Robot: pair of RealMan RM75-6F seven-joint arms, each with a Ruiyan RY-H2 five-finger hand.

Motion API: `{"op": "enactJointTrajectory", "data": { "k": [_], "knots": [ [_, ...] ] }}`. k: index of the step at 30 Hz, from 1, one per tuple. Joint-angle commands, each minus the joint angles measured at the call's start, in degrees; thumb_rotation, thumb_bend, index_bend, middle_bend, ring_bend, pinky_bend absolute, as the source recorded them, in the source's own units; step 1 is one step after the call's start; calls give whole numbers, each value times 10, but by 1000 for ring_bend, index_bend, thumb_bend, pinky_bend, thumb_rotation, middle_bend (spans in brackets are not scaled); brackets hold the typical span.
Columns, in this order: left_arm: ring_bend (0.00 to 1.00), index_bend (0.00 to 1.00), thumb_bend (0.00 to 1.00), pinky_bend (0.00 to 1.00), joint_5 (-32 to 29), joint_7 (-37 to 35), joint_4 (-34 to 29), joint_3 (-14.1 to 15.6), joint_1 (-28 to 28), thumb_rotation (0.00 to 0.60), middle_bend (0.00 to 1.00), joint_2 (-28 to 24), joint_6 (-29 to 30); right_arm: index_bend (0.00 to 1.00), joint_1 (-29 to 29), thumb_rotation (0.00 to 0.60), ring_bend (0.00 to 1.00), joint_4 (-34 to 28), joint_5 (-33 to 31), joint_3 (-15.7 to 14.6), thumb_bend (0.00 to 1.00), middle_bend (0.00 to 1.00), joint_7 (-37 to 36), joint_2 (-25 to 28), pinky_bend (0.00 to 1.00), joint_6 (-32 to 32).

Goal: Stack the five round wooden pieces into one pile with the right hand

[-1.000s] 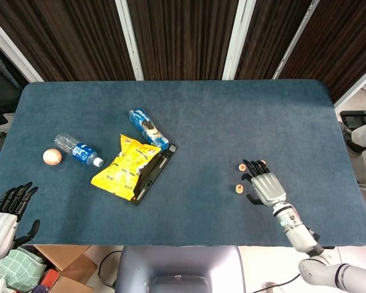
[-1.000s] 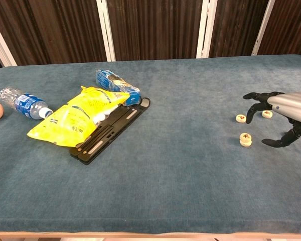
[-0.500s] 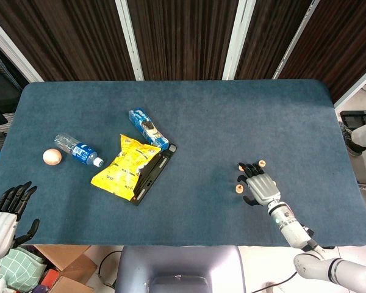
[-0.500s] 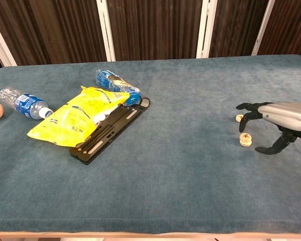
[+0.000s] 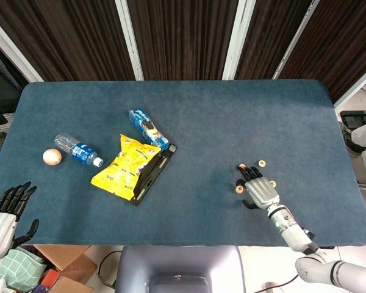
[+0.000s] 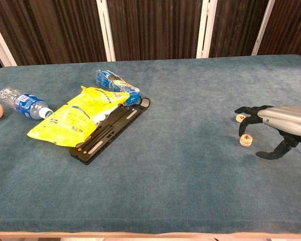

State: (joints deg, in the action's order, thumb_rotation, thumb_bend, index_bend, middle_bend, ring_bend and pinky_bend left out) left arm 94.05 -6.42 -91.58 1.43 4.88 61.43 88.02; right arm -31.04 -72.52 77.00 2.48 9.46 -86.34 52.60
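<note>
The round wooden pieces look small, light, stiff and smooth, so each is best pinched by its rim between thumb and fingertip and set down flat. Four show in the head view: the near piece [image 5: 238, 188] just beside the right hand [image 5: 261, 190], a second piece [image 5: 243, 166] beyond its fingertips, and two more pieces [image 5: 262, 163] farther right on the blue tabletop [image 5: 232, 122]. The fingers [image 6: 247, 122] are spread, arched over the near piece, holding nothing. Compared with a second ago, the hand has lowered toward the tabletop and over that piece.
</note>
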Motion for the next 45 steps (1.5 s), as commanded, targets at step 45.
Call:
{"op": "enactJointTrajectory", "data": {
  "k": [45],
  "knots": [
    [15, 0, 462, 92, -2, 4, 1, -1, 2, 600, 0, 2, -5, 626, 29, 600, 0, 126, -42, 29, 548, 1, -43, -5, 0, 2]
  ]
}}
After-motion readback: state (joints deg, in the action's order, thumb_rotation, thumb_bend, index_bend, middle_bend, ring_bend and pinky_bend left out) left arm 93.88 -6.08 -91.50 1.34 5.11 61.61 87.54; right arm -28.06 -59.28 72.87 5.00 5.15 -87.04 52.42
